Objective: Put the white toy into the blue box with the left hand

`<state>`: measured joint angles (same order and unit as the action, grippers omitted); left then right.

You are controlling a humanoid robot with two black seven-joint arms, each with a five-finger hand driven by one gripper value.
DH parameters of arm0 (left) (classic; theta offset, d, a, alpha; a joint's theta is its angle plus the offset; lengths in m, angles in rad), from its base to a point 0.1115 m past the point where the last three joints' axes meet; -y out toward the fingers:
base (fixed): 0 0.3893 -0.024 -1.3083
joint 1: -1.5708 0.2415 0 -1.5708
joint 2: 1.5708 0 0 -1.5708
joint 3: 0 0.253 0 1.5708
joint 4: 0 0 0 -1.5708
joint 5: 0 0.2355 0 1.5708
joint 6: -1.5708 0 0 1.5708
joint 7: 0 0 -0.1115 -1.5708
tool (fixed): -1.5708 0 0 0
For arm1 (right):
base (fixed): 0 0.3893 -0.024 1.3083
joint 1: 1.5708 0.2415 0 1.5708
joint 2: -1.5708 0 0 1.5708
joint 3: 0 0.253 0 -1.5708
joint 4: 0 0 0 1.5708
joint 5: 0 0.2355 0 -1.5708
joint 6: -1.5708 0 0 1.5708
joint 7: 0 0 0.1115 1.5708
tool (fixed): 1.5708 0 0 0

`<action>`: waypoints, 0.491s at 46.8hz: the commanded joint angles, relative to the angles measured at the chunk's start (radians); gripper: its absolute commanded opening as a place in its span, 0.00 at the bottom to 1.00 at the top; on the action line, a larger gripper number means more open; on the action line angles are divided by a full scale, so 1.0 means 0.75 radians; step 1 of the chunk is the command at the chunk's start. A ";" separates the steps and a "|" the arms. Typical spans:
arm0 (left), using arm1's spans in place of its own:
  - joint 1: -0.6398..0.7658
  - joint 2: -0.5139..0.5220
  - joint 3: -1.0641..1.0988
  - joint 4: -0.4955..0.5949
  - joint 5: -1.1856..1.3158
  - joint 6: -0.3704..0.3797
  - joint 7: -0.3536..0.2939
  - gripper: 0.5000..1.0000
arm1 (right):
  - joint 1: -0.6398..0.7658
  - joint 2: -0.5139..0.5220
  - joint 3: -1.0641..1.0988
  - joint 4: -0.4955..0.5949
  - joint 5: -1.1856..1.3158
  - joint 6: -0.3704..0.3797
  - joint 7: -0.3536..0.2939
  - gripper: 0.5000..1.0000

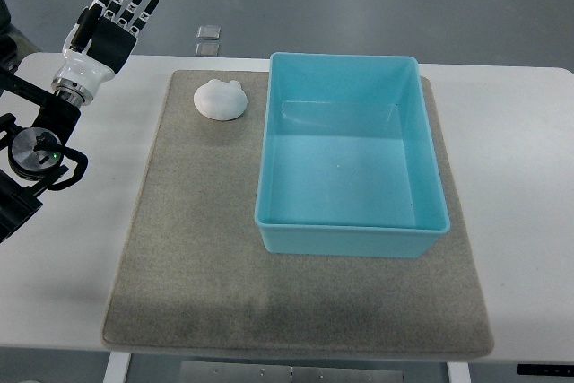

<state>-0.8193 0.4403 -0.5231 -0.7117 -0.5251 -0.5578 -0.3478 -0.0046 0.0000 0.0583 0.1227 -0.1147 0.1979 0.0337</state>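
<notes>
No readable text, label, brand, number or sign anywhere in the top view. Nothing printed on the blue box [350, 159], the white toy [220, 99], the grey mat [179, 266] or the worktop [511, 177]. No legible markings on the left hand [115, 20] either.

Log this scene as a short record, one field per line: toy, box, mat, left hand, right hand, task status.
toy: white toy lies on the mat, just left of the box, near its far corner
box: blue box open and empty, on the right part of the mat
mat: grey mat on a white table
left hand: left hand raised at far left, fingers spread, holding nothing, apart from the toy
right hand: not in view
task status: toy not yet grasped or placed
</notes>
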 commanded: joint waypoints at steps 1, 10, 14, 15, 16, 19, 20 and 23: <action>0.000 0.000 0.000 0.000 0.001 -0.003 -0.001 0.99 | 0.000 0.000 0.000 0.000 0.000 0.000 0.000 0.87; 0.000 0.000 0.002 0.000 0.001 -0.003 -0.001 0.99 | 0.000 0.000 0.000 0.000 0.000 0.000 0.000 0.87; 0.000 0.000 0.002 0.000 0.001 -0.003 -0.001 0.99 | 0.000 0.000 0.000 0.000 0.002 0.000 0.000 0.87; 0.000 0.000 0.004 0.002 0.003 -0.003 -0.001 0.99 | 0.000 0.000 0.000 0.000 0.000 0.000 0.000 0.87; -0.002 0.000 0.002 0.002 0.001 -0.005 -0.001 0.99 | 0.000 0.000 0.000 0.000 0.000 0.000 0.000 0.87; -0.004 0.000 0.004 0.004 0.001 -0.001 -0.003 0.99 | 0.000 0.000 0.000 0.000 0.000 0.000 0.000 0.87; -0.004 0.000 0.006 0.006 0.001 0.005 -0.001 0.99 | 0.000 0.000 0.000 0.000 0.000 0.000 0.000 0.87; -0.006 0.000 0.010 0.006 0.001 0.022 -0.003 0.99 | 0.000 0.000 0.000 0.000 0.000 0.000 0.000 0.87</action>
<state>-0.8207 0.4403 -0.5190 -0.7077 -0.5239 -0.5544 -0.3489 -0.0046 0.0000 0.0583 0.1227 -0.1148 0.1979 0.0338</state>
